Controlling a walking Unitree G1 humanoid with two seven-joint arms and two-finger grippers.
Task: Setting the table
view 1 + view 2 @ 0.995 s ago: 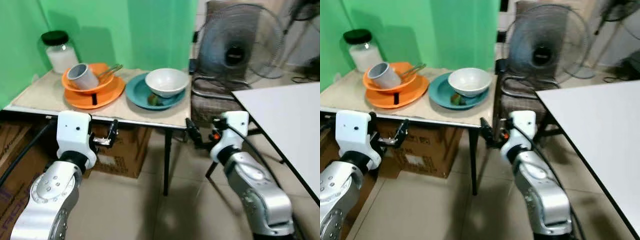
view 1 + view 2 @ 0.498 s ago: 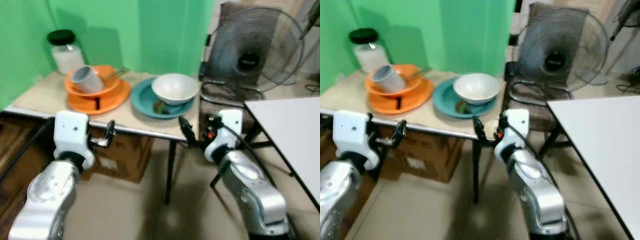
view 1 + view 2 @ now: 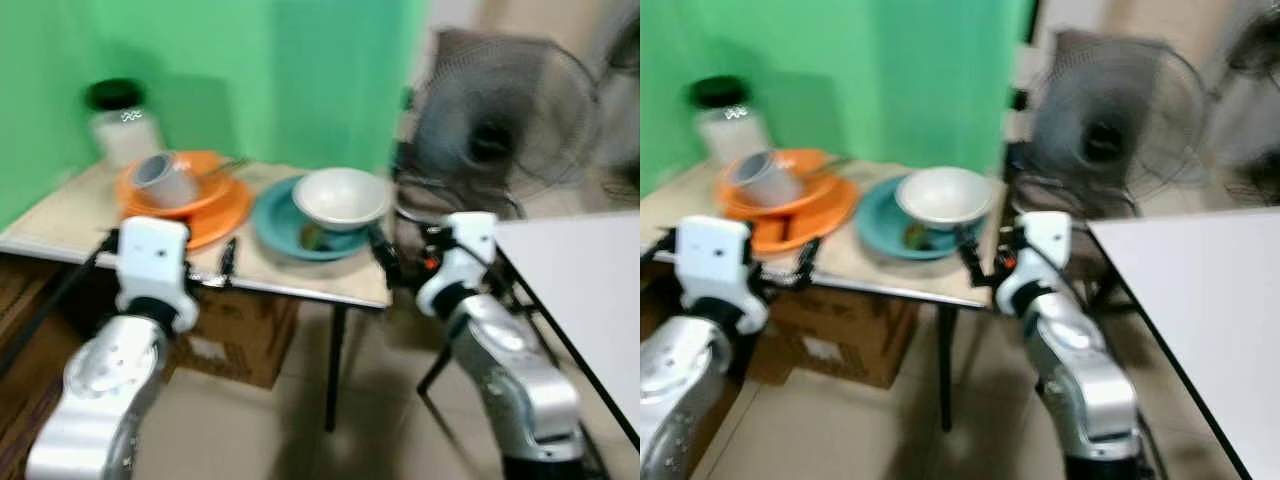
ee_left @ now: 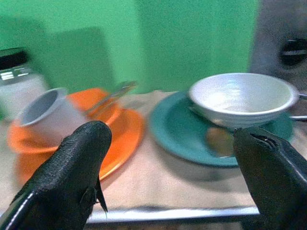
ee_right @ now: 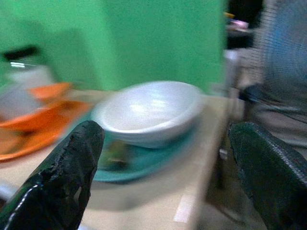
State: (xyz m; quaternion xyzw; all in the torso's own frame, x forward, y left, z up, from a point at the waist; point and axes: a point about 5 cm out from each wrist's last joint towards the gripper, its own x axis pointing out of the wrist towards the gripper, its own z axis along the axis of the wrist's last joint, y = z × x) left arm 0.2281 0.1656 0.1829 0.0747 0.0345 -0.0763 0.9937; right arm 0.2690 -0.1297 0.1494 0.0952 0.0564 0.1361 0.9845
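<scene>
Bowl (image 3: 340,197): at 12 o'clock on the teal plate (image 3: 275,205); looks breakable, slick; I'd pinch its rim.
Left gripper (image 4: 175,167): fingers spread, empty.
Right gripper (image 5: 168,167): fingers spread, empty.

A lived-in room of a home, roughly set up for recording: a green backdrop (image 3: 300,70) hangs at 12 o'clock behind a small table (image 3: 300,270) of crockery, a standing fan (image 3: 500,130) sits at 2 o'clock, and cardboard boxes (image 3: 240,330) rest on the tiled floor (image 3: 300,430).
</scene>
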